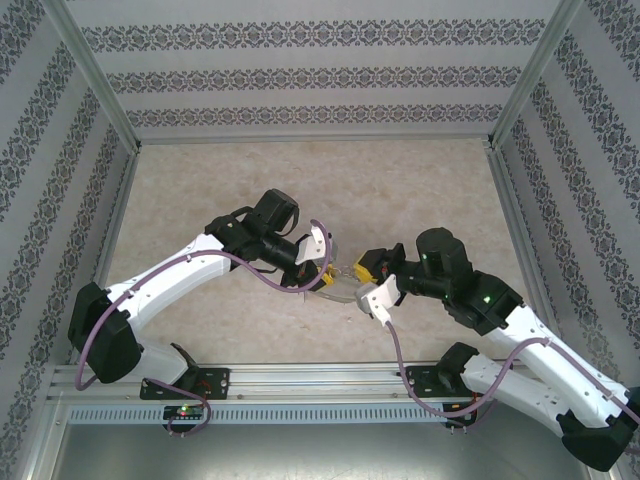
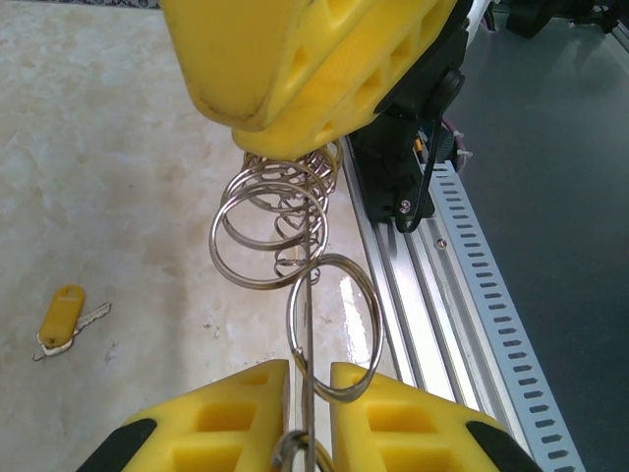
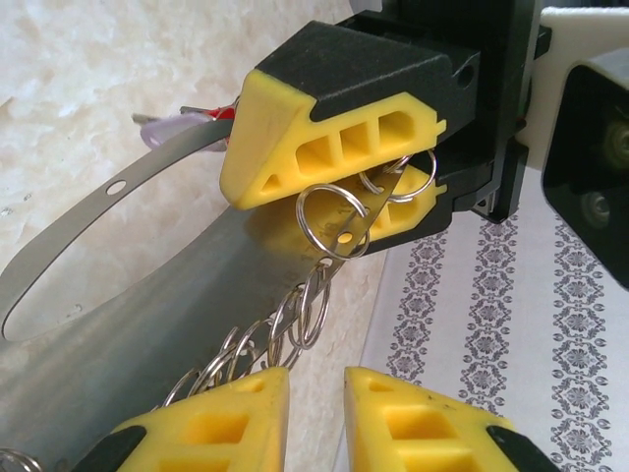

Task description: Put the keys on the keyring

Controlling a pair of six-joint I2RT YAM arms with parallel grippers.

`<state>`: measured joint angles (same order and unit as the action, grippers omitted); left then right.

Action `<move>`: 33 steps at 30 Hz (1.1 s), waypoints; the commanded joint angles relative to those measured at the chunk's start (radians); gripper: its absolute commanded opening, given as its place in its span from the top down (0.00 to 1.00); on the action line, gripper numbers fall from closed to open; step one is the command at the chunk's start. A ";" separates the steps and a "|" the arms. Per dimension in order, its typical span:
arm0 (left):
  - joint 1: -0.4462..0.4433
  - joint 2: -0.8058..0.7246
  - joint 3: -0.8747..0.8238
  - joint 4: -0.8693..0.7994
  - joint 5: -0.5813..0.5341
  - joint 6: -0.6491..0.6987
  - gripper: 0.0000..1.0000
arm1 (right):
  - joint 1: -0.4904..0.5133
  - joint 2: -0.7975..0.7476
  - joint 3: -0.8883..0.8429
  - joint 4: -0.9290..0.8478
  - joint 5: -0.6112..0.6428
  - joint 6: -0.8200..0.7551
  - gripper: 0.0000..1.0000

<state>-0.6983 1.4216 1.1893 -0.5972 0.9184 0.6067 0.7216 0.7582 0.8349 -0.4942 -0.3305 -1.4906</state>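
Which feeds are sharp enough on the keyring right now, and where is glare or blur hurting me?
Left wrist: keyring rings crisp, the yellow fingers above them blurred, glare on the table by the rail. Right wrist: the band is mirror-bright, near fingers soft. Top external: even light, keyring tiny.

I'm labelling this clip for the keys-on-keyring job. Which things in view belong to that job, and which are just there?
Belong to the job:
- keyring, a silver band fringed with small rings
- orange-yellow key, lying on the table
- red key and pale key, just beyond the band

Just there:
- slotted rail
- purple cable
- patterned walls
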 commanded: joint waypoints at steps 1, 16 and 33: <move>0.000 -0.024 0.006 0.045 0.066 0.029 1.00 | -0.006 -0.020 -0.003 -0.060 -0.027 0.018 0.78; 0.000 -0.016 0.016 0.043 0.079 0.021 1.00 | 0.007 -0.020 -0.025 -0.048 -0.026 0.017 0.79; -0.007 -0.001 0.035 0.017 0.077 0.045 1.00 | 0.032 0.025 -0.010 -0.042 -0.029 0.013 0.81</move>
<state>-0.6983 1.4292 1.1893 -0.6071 0.9272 0.6212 0.7330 0.7715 0.8291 -0.5190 -0.3305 -1.4876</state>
